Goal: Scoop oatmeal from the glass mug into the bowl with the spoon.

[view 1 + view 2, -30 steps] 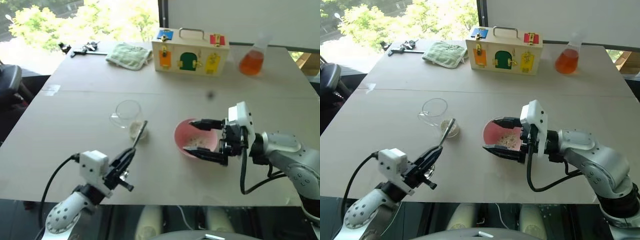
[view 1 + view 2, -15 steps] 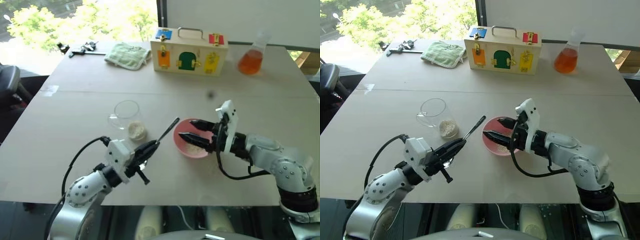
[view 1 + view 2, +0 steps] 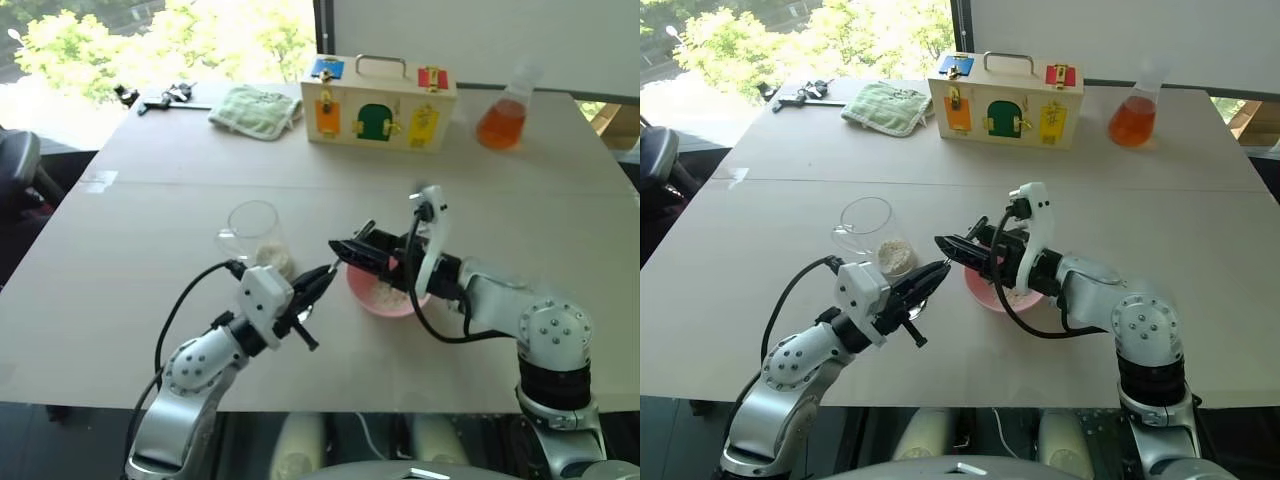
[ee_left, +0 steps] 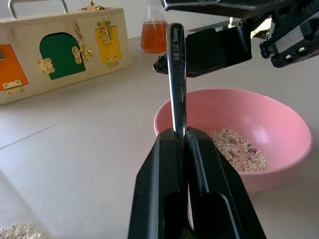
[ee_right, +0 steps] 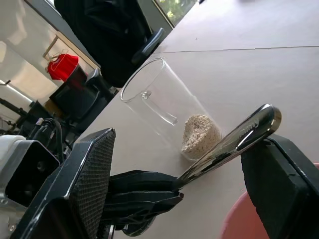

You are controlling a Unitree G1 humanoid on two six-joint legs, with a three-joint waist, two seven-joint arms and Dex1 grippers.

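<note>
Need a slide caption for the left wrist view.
Left pincer grips the spoon by its handle beside the pink bowl holding oatmeal.

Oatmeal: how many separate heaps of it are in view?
2: one heap of oatmeal at the bottom of the glass mug, another in the pink bowl. None seen elsewhere.

LIGHT: strong daylight is admitted through the window [image 3: 150, 40] behind the bench [image 3: 150, 200] | EXPOSURE: foliage outside is blown out to white-green | GLARE: the far left bench corner is washed out | SHADOWS: soft and faint | FOCUS: head views are rendered sharp; in the right wrist view the near left end effector [image 5: 144, 196] is reasonably sharp.
</note>
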